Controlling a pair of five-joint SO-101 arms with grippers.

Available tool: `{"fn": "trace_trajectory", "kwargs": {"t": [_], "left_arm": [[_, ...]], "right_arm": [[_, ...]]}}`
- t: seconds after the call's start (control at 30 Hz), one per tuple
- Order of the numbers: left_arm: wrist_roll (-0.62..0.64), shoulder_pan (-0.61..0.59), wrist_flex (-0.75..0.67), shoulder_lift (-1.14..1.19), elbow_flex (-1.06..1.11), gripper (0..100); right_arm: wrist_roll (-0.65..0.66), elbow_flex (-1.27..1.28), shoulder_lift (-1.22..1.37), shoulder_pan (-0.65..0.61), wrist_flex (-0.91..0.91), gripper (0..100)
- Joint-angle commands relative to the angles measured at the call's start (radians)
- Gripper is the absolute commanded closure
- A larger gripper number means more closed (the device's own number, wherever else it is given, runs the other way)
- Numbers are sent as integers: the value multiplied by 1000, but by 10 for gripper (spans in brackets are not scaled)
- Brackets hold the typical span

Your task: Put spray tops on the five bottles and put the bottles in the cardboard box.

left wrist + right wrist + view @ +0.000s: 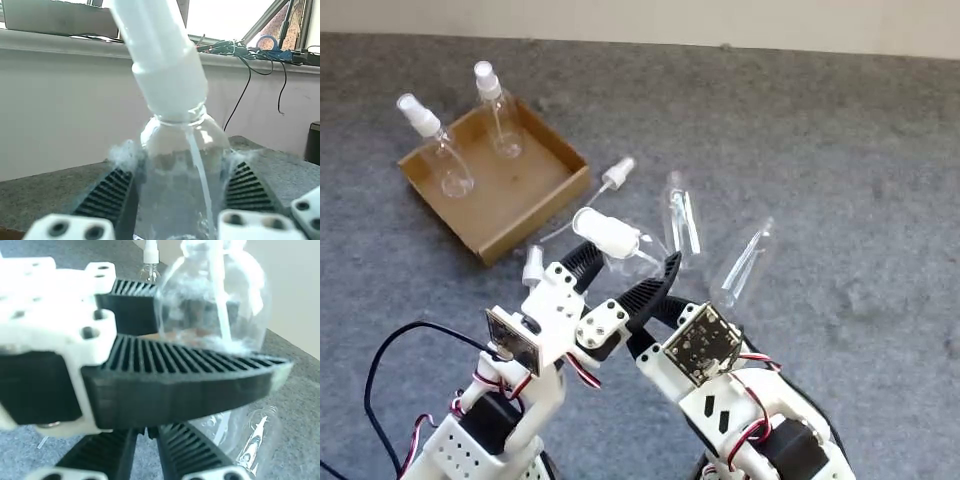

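Observation:
My left gripper [632, 255] is shut on a clear bottle [628, 264] and holds it up off the grey table. A white spray top [605, 231] sits tilted on the bottle's neck. In the left wrist view the bottle [175, 200] stands between the ribbed fingers [107, 195], with the spray top [160, 60] above and its tube running down inside. My right gripper [655, 306] is just beside the left one, low and shut, with its tips [147, 432] behind the left finger [190, 375]. The cardboard box [535, 215] lies at the far left with two topped bottles [445, 150] [500, 115] standing in it.
Two clear bottles without tops lie on the table right of the box [682, 222] [745, 262]; one [250, 440] lies below the held bottle. A loose spray top [617, 175] lies by the box corner, another [532, 268] near the left gripper. A black cable [390, 350] loops at lower left.

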Motion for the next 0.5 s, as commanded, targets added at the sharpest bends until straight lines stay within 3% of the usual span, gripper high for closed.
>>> {"fn": "trace_trajectory", "kwargs": {"t": [0.0, 0.47], "left_arm": [[2, 41, -3, -7, 21, 938], [-2, 79, 63, -8, 21, 938]], "right_arm": [[6, -64, -15, 8, -27, 988], [6, -58, -15, 8, -19, 988]]}}
